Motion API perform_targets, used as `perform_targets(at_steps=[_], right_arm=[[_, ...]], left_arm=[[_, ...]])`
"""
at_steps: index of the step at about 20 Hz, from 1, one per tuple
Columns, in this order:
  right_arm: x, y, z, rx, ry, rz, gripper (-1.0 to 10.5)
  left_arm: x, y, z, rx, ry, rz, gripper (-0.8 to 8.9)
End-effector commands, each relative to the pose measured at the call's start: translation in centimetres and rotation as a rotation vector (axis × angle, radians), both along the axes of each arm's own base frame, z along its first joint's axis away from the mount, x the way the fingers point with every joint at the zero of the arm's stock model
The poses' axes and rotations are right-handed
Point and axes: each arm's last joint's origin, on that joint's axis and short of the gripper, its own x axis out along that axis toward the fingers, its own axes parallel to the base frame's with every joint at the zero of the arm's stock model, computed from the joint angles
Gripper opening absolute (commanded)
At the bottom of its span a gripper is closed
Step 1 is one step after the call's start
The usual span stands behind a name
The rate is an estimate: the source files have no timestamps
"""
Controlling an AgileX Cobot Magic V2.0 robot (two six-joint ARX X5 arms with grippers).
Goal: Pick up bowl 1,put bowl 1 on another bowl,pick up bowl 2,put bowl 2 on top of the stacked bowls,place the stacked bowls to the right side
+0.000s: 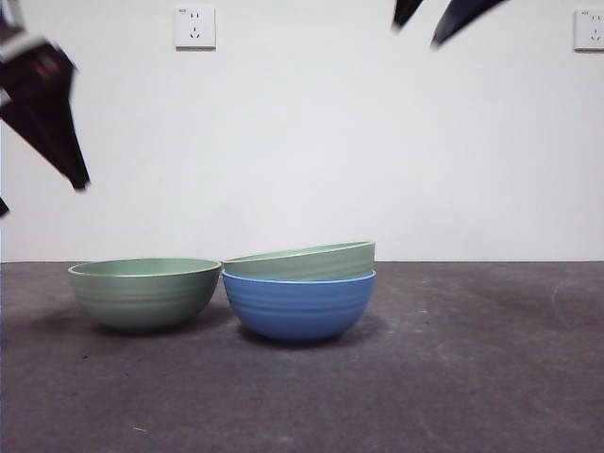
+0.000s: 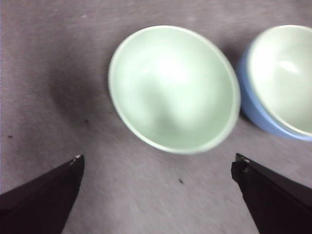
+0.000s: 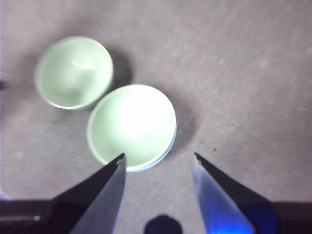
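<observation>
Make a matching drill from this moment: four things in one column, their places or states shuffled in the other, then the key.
Things
1. blue bowl
2. nested green bowl
3. lone green bowl
4. left gripper

States
A. standing alone on the table
B. tilted inside another bowl
C. open, above the lone bowl
D. holds a green bowl

Pairs: 1-D, 2-B, 3-A, 4-C

the front view sits low, level with the counter (image 1: 491, 377), close, facing the wall. both wrist views look down from above, the left nearer. all three share the green bowl (image 1: 144, 293) and blue bowl (image 1: 299, 304).
</observation>
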Motion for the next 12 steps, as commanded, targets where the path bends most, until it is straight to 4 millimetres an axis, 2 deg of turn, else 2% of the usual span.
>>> perform_targets(at_steps=[1, 6, 9, 12], right_arm=[[-2.1, -1.4, 1.7, 0.026, -0.047, -0.003, 2.3], [-6.6, -4.2, 4.0, 0.067, -0.106, -0.001, 2.3], [-8.5, -5.4, 4.5, 0.077, -0.117, -0.004, 2.3], [-9.6, -6.1, 5.0, 0.091, -0.143, -0.007, 2.2]], left_arm=[[1.9, -0.7, -1.1, 0.028, 0.038, 0.034, 6.56], [6.4, -1.7, -3.2, 0.097, 0.113, 0.055, 6.56], [7.9, -1.8, -4.5, 0.117, 0.152, 0.091, 6.41], [8.2, -1.9, -4.9, 0.110, 0.152, 0.089, 4.09]])
